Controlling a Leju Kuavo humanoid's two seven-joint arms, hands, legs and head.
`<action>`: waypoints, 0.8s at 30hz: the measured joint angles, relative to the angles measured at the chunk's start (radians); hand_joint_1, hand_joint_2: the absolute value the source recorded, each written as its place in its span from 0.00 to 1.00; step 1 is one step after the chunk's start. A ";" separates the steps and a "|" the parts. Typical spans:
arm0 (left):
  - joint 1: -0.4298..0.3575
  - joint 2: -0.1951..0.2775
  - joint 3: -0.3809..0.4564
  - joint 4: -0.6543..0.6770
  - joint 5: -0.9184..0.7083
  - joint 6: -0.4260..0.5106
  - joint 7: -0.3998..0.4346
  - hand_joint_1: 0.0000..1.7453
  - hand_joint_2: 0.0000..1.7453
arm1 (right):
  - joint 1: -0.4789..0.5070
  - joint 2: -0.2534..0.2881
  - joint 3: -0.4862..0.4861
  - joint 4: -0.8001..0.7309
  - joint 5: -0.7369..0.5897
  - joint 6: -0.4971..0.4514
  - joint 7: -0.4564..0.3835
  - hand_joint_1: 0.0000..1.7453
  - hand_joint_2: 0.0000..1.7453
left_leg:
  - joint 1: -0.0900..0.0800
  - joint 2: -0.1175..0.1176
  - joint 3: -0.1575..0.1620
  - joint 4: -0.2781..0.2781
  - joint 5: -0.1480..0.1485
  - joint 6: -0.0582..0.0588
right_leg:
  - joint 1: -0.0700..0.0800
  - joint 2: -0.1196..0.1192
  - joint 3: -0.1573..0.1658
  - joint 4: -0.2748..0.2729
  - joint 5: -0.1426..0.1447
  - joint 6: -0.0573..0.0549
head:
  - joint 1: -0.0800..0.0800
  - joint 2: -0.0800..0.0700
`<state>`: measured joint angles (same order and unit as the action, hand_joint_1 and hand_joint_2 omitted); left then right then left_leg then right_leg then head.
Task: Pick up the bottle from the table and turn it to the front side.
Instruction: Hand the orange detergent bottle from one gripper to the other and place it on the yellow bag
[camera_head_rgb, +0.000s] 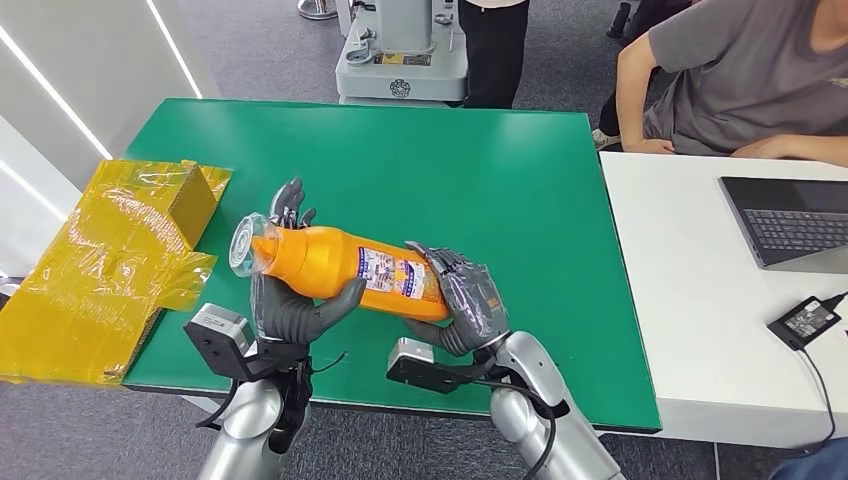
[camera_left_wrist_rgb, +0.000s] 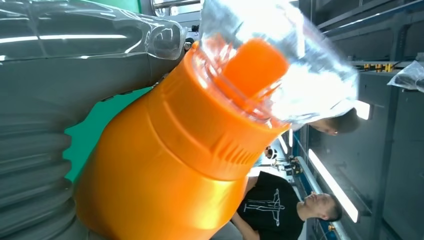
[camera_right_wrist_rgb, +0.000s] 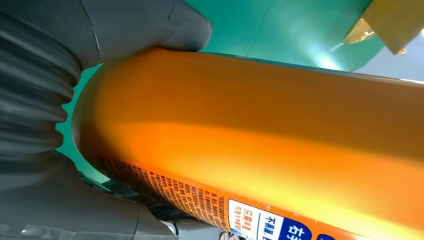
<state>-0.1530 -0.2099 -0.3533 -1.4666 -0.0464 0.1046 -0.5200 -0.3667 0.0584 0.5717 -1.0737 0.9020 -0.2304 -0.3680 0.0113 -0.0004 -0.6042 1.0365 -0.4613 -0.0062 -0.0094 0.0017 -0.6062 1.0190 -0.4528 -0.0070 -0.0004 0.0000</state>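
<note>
Glossy orange plastic bottle (camera_head_rgb: 340, 270) with clear plastic cap (camera_head_rgb: 243, 243) and paper label; matt green table (camera_head_rgb: 520, 170); crinkly yellow film (camera_head_rgb: 90, 270) at nine o'clock

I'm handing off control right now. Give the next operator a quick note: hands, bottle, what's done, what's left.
Left hand grips the orange bottle near its cap end; the clear cap points toward the yellow wrapped box.
Right hand holds the bottle's base end.
The bottle lies on its side in both hands, lifted above the green table, a printed label facing up.
Done: pickup.
Left: check that the front label faces forward; keep turning if not.
</note>
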 joint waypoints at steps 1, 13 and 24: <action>0.000 0.000 0.002 0.001 0.004 0.000 -0.003 0.00 1.00 | 0.000 0.000 -0.002 0.002 0.000 0.002 0.002 1.00 1.00 | 0.000 0.000 0.000 0.000 0.000 0.000 | 0.000 0.000 0.000 0.000 0.000 0.000 | 0.000 0.000; 0.002 -0.001 0.012 0.001 0.015 -0.008 -0.009 1.00 1.00 | 0.002 0.009 -0.012 0.025 -0.005 0.016 0.002 1.00 1.00 | 0.000 0.000 0.000 0.000 0.000 0.000 | 0.000 0.000 0.000 0.000 0.000 0.000 | 0.000 0.000; 0.009 -0.001 0.012 0.001 0.024 -0.025 -0.017 1.00 1.00 | 0.012 0.011 -0.013 0.026 -0.021 0.022 -0.010 1.00 1.00 | 0.000 0.000 0.000 0.000 0.000 0.000 | 0.000 0.000 0.000 0.000 0.000 0.000 | 0.000 0.000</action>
<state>-0.1444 -0.2106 -0.3410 -1.4656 -0.0225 0.0794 -0.5371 -0.3548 0.0694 0.5590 -1.0480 0.8813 -0.2082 -0.3779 0.0113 -0.0004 -0.6042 1.0365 -0.4613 -0.0062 -0.0094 0.0017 -0.6063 1.0190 -0.4528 -0.0070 -0.0004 0.0000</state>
